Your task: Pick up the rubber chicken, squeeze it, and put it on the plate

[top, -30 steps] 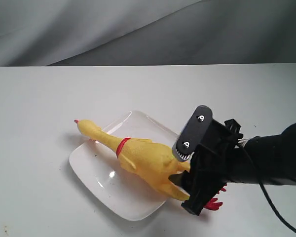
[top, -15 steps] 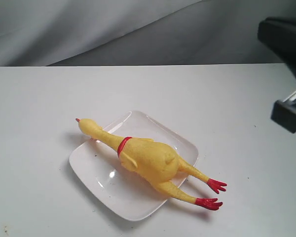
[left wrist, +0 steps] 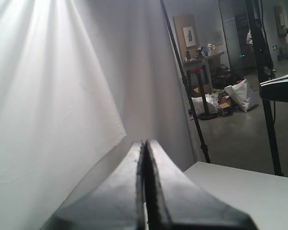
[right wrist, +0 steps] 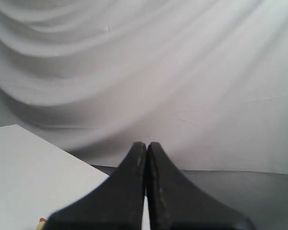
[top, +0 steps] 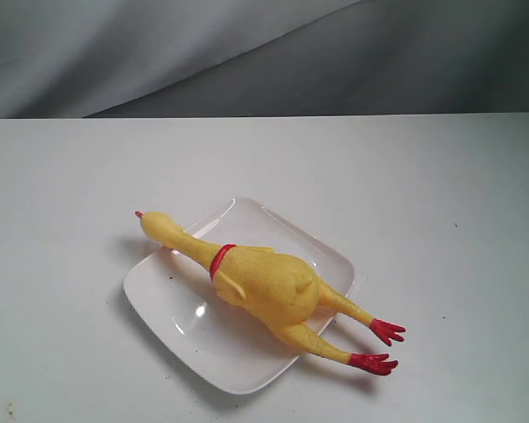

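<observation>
The yellow rubber chicken (top: 264,282) lies across the white square plate (top: 181,322) in the exterior view. Its red-beaked head hangs over the plate's far left edge and its red feet (top: 379,345) rest on the table past the right corner. Neither arm shows in that view. My left gripper (left wrist: 145,144) is shut with nothing between its fingers and points at a white curtain. Pointing at a grey drape, my right gripper (right wrist: 146,145) is also shut on nothing. A small red and yellow bit shows at the lower edge of the right wrist view (right wrist: 41,222).
The white table (top: 441,194) stretches around the plate. A grey cloth backdrop (top: 247,53) hangs behind its far edge. In the left wrist view a room with stands and clutter (left wrist: 221,96) lies beyond the table's corner.
Two seconds ago my right gripper was at the chicken's legs over the plate. It let go, rose to the upper right, and has now left the exterior view. The chicken stays on the plate.
</observation>
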Available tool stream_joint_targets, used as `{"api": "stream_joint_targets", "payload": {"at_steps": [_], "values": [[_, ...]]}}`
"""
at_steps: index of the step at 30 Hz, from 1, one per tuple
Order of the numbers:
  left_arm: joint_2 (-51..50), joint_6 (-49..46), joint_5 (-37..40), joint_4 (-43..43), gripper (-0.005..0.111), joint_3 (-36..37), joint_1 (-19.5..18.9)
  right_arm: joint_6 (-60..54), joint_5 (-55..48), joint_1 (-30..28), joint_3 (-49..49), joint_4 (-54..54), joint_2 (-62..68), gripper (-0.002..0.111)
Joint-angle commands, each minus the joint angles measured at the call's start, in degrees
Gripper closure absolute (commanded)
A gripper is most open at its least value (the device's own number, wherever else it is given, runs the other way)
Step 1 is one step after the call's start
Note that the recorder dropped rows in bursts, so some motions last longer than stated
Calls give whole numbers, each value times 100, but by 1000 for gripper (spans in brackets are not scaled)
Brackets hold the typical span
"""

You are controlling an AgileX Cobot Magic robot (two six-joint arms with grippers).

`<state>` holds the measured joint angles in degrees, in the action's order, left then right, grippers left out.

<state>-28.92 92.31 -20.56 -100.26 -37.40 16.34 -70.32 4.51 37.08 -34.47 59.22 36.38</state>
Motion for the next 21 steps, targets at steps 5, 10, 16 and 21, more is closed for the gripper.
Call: {"api": "stream_joint_targets", "payload": {"at_steps": [5,10,16,21], "values": [[24,29,-22,32,106,-10,29,18,1142,11,-36,30,-42,108],[24,29,-45,32,106,-10,29,323,1998,-155,-15,1205,-691,108],[24,29,-45,32,106,-10,29,2245,1506,-1720,1065,1072,-1700,108],[24,29,-45,32,106,-10,29,3525,497,-2660,1798,-152,-2412,108]]}}
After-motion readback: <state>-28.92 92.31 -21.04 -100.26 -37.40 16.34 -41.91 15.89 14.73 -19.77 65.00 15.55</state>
